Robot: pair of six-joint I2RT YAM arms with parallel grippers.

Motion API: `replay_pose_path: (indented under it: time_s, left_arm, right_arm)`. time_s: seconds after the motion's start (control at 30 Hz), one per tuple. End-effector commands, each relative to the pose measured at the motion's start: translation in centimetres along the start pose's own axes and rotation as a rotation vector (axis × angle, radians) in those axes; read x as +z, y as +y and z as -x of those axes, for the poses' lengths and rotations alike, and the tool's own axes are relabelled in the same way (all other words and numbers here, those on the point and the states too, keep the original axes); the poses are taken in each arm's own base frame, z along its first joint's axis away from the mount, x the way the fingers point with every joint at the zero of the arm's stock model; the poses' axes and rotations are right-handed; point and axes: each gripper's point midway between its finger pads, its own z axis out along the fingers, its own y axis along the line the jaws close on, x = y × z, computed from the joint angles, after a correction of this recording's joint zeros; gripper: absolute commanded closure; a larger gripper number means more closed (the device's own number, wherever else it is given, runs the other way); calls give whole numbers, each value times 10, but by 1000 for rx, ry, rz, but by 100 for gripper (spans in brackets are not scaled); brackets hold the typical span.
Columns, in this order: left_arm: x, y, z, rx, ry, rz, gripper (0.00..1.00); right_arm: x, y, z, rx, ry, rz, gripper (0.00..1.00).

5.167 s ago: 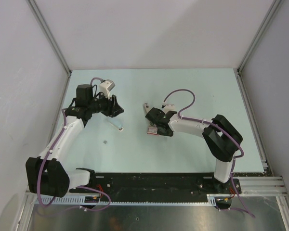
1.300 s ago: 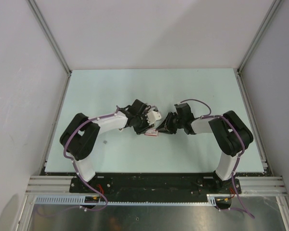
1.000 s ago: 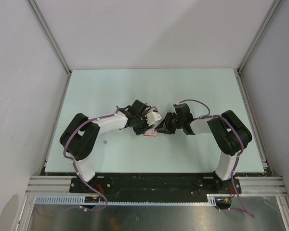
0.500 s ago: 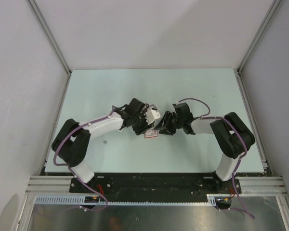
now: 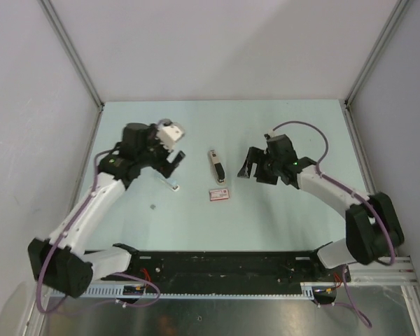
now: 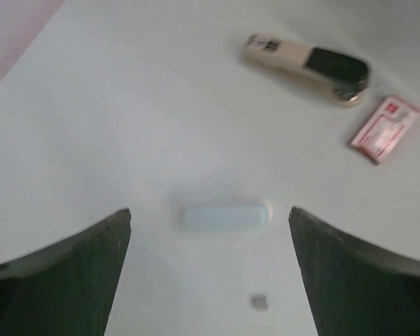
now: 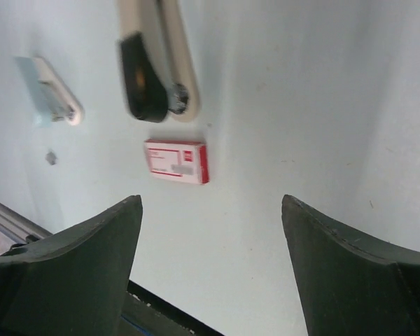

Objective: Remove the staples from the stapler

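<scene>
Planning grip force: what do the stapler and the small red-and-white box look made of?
The stapler looks plastic: smooth cream body with matte black top, and a shiny metal-looking bit at one end. The red-and-white box is probably printed cardboard, flat with crisp edges, though unclear.

Laboratory robot test cell: a pale green table (image 5: 280, 224) enclosed by plain white panels (image 5: 217, 49) on aluminium frame posts (image 5: 70, 49), with the left arm (image 5: 91, 206) and right arm (image 5: 323, 186) bolted to a black base plate (image 5: 224, 263) beside extrusion rails (image 5: 378, 267) and a slotted cable duct (image 5: 84, 289).
</scene>
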Motion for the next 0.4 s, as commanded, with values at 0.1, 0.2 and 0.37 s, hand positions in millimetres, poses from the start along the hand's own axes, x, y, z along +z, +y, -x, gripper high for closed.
replay_pose_path:
  time_s: [0.1, 0.2, 0.37]
  left_arm:
    - [-76, 33, -9, -177, -122, 170, 1]
    - [-91, 39, -17, -223, -147, 218, 1]
    - [-101, 48, -30, -312, -161, 255, 0]
  right_arm:
    - [-70, 50, 42, -177, -195, 77, 3]
    - [-79, 71, 39, -218, -215, 122, 1]
    - [-83, 94, 39, -272, -236, 130, 1]
